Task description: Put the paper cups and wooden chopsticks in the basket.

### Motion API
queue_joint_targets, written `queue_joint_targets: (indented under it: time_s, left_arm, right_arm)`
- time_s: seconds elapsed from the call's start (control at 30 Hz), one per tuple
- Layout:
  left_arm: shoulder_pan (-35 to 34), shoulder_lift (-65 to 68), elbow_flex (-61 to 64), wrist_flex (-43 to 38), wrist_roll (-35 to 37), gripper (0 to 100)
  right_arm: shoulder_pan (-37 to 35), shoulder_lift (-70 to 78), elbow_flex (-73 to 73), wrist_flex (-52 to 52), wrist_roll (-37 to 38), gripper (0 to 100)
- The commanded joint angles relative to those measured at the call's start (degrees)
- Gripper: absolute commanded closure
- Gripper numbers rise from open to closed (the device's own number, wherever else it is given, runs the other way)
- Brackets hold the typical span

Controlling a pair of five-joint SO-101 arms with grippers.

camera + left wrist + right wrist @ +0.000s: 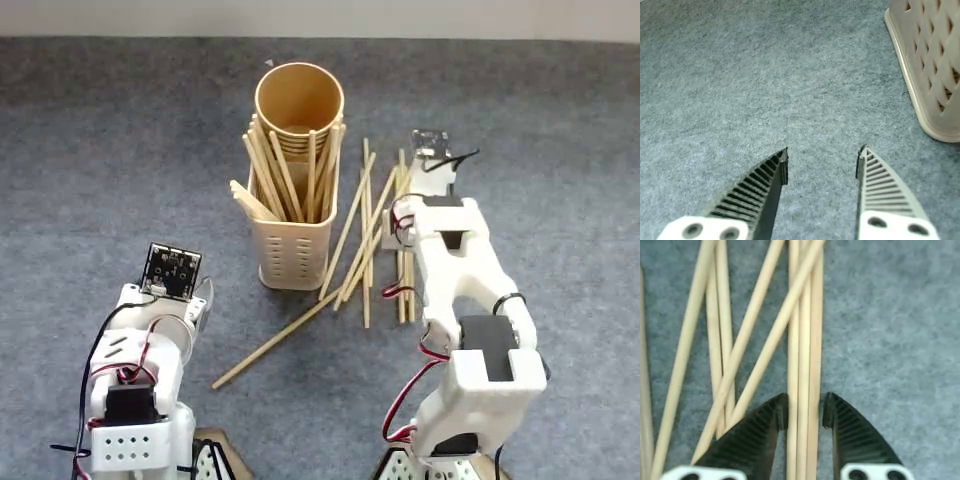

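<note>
On the grey carpeted counter (pixel 120 150), pale wooden chopsticks (pixel 366 235) lie scattered right of the beige basket (pixel 292 255); the right pincer (pixel 805 396) straddles three, the left pincer (pixel 824 148) gapes empty.

Both arms are built from white printed shells. The left arm (pixel 135 390) ends low in a white block (pixel 130 445) pierced by rows of small round holes. Red and black cables (pixel 148 350) loop over its joints. The right arm (pixel 465 290) has black servo bodies (pixel 490 350) set into its white segments, with a red cable (pixel 400 405) curving along its side. The left wrist carries a square black circuit board (pixel 172 270). The left gripper (pixel 823 150) and right gripper (pixel 805 397) have ribbed fingers tapering to points. They are mounted on white bases with round screw holes (pixel 692 231).
</note>
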Motion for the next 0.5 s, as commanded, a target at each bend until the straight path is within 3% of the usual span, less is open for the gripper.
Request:
queue_joint_targets:
  time_s: [0.0, 0.47]
  left_arm:
    - [0.4, -0.4, 1.1, 0.09, -0.44, 75]
    - [0.48, -0.4, 1.1, 0.0, -0.44, 75]
  right_arm:
    - [1.54, -0.84, -2.24, 0.48, 1.05, 86.4]
    - [1.54, -10.51, -4.88, 4.26, 1.32, 86.4]
